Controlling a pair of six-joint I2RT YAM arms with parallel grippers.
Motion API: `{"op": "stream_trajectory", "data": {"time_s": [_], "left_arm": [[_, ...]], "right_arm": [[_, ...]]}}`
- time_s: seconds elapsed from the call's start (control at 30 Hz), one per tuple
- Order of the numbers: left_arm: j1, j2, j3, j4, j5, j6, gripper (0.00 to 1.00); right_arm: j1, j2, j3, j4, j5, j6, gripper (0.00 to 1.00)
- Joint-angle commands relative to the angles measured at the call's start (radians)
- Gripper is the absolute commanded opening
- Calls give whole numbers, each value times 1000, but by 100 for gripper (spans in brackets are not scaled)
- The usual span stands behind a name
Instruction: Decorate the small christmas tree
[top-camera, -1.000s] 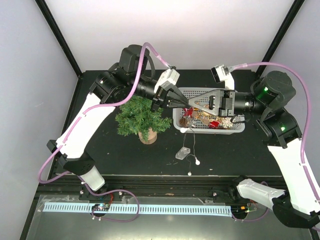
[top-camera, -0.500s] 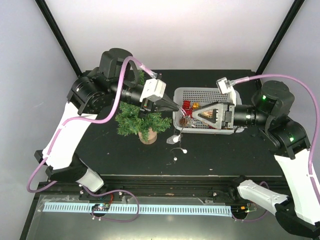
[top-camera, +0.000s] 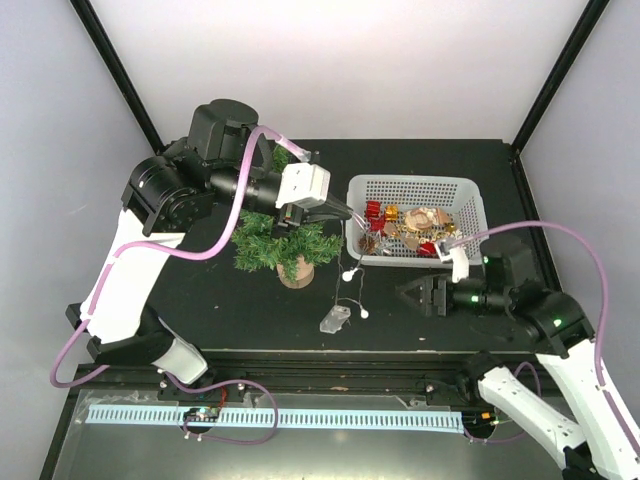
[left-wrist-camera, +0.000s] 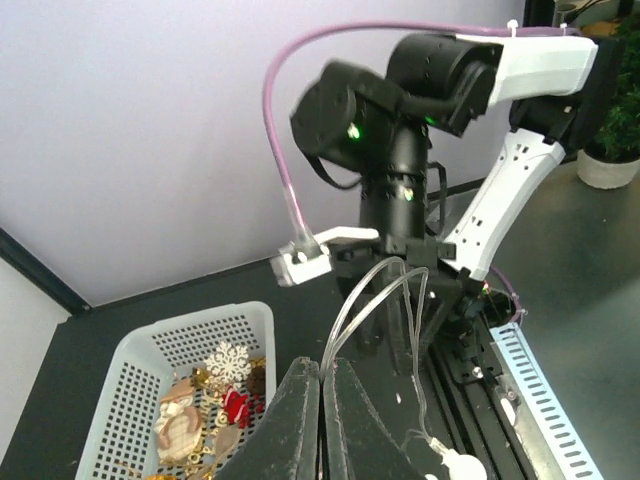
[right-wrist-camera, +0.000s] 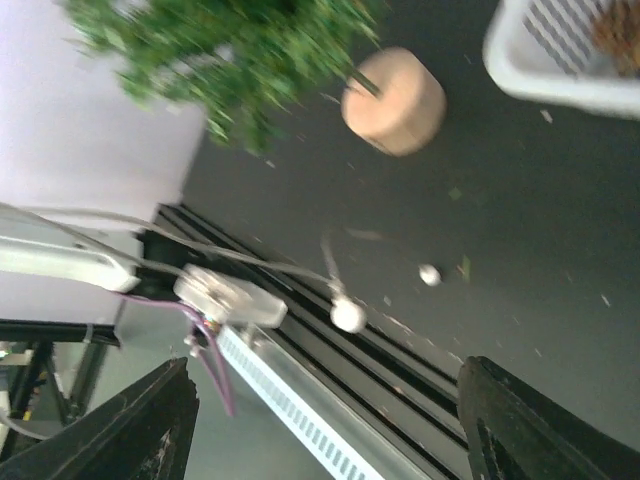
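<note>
Clear light string (top-camera: 335, 319) is pinched in the left hand (top-camera: 345, 212); the upright tree (top-camera: 275, 240) sits just left. The right hand (top-camera: 418, 297) is spread, farther off.

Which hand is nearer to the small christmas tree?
Left. The left hand hovers between the small christmas tree and the basket; the right hand is apart, at the basket's near side.

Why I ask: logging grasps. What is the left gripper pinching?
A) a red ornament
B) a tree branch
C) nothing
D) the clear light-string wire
D: in the left wrist view the left gripper has its fingers shut on the clear light-string wire, which loops up from between them.
</note>
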Motion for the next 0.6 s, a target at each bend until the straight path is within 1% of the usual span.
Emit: {"op": "stream_trajectory", "data": {"time_s": [0.0, 0.1, 0.2, 0.4, 0.5, 0.57], "left_arm": [[-4, -18, 31, -10, -38, 4, 2], [-4, -20, 32, -2, -43, -2, 2], [-4, -20, 38, -1, -43, -6, 1], [-4, -13, 51, 0, -60, -8, 2], [-4, -7, 56, 2, -72, -6, 2], [-4, -5, 57, 1, -76, -9, 1]], "right_arm": [[7, -95, -166, -13, 55, -13, 72], [9, -170, -302, 38, 26, 27, 72], [12, -223, -382, 51, 43, 34, 72], [14, -265, -440, 88, 94, 22, 72], [38, -247, -463, 107, 185, -2, 71], [69, -232, -470, 136, 236, 11, 69]]}}
